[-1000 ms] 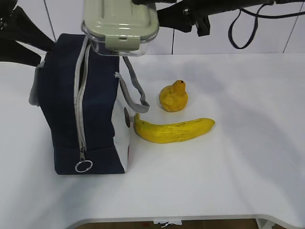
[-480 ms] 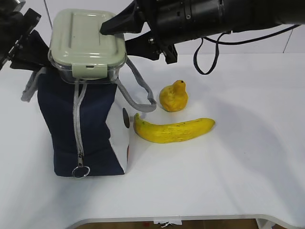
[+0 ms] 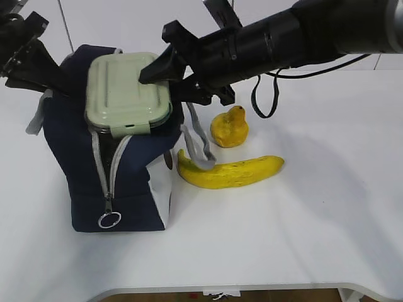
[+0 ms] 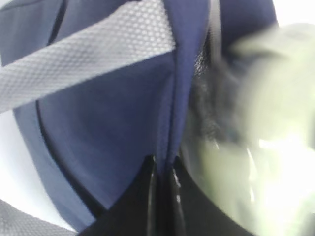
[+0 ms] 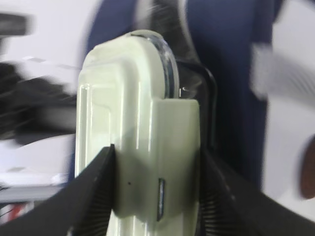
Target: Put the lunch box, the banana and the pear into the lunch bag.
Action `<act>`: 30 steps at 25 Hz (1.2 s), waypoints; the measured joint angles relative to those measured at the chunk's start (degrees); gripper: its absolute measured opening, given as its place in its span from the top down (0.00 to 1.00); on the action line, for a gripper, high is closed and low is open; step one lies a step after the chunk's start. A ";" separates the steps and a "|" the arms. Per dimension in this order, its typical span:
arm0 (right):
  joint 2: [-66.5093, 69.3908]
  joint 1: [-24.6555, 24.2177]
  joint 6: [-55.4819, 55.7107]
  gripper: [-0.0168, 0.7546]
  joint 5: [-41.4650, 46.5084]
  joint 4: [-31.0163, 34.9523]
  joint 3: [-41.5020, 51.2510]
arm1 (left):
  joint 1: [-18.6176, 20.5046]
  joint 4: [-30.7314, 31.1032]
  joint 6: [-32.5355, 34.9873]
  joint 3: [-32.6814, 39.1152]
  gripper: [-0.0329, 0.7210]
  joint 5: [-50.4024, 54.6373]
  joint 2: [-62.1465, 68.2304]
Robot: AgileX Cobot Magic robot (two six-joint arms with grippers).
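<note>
My right gripper (image 3: pixel 165 74) clamped the box (image 3: pixel 126 93), half inside the bag (image 3: pixel 82 157) mouth; left gripper (image 4: pixel 162 169) pinched the bag's rim. I figured it could jam on the zipper.

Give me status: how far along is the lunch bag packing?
Nothing is fully packed. In hand: the right gripper holds the lunch box at the lunch bag mouth, partly in, while the left gripper pinches the bag's edge open. Left: banana and pear, both on the table.
</note>
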 joint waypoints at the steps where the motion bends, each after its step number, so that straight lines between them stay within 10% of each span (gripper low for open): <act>1: 0.31 0.00 0.28 0.49 -1.51 -1.22 0.00 | 0.00 0.10 0.00 0.00 0.96 0.03 -0.47; 30: 14.74 6.82 0.62 0.49 -7.54 7.60 -5.42 | -1.49 4.11 2.69 0.00 0.96 0.58 -1.68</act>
